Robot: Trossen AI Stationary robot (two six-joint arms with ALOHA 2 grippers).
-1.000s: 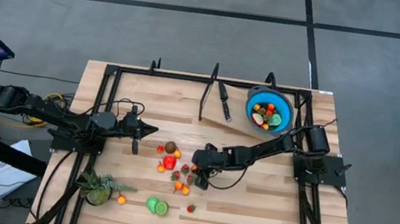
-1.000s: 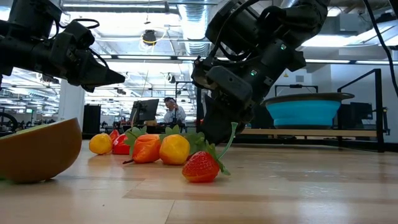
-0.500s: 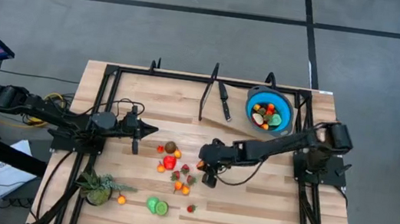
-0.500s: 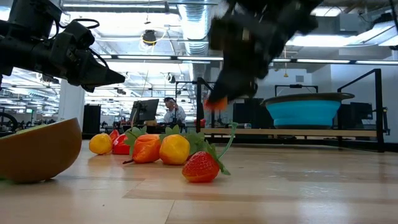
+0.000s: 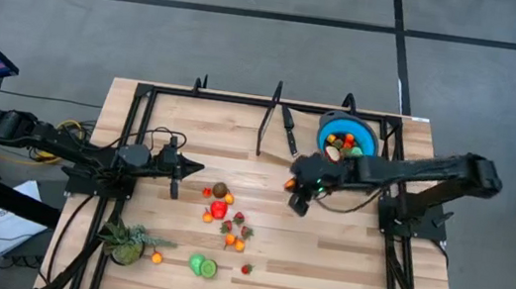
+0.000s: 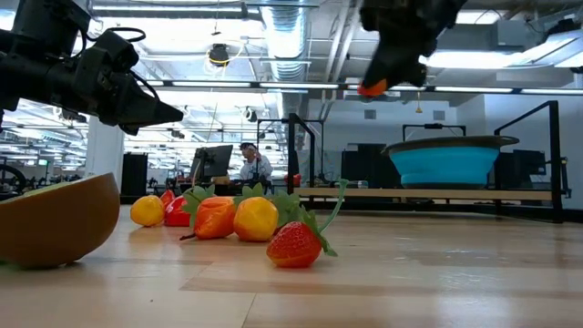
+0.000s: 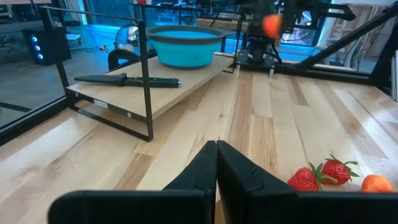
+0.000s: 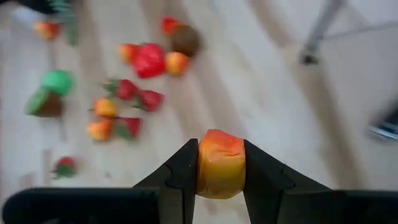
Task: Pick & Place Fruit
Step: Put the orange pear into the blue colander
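Several small toy fruits (image 5: 227,215) lie loose on the wooden table's middle, also in the right wrist view as the fruit cluster (image 8: 134,93). My right gripper (image 5: 293,186) hangs high above the table between that cluster and the blue bowl (image 5: 346,141), shut on an orange-red fruit (image 8: 221,163). The bowl stands on a raised shelf at the far right and holds several fruits. My left gripper (image 5: 197,167) waits shut, level, left of the cluster, touching nothing. My right gripper pinches the orange-red fruit by two opposite sides (image 8: 202,168) between its two fingers. The fingers slant down from the table's right side. The fruit (image 6: 372,88) is lifted well clear of the table, filling the gap between the fingers.
A black-handled knife (image 5: 288,129) lies on the shelf beside the bowl. A spiky green plant (image 5: 128,242) and green fruit halves (image 5: 202,266) sit near the front left. A black frame (image 5: 269,101) rims the table's far side. A strawberry (image 6: 294,244) lies close to the low camera.
My right gripper has risen from the fruit cluster and swung toward the table's right and far side, nearer the blue bowl, with the orange-red fruit between its fingers. The fruit is now lifted high, clear of the table.
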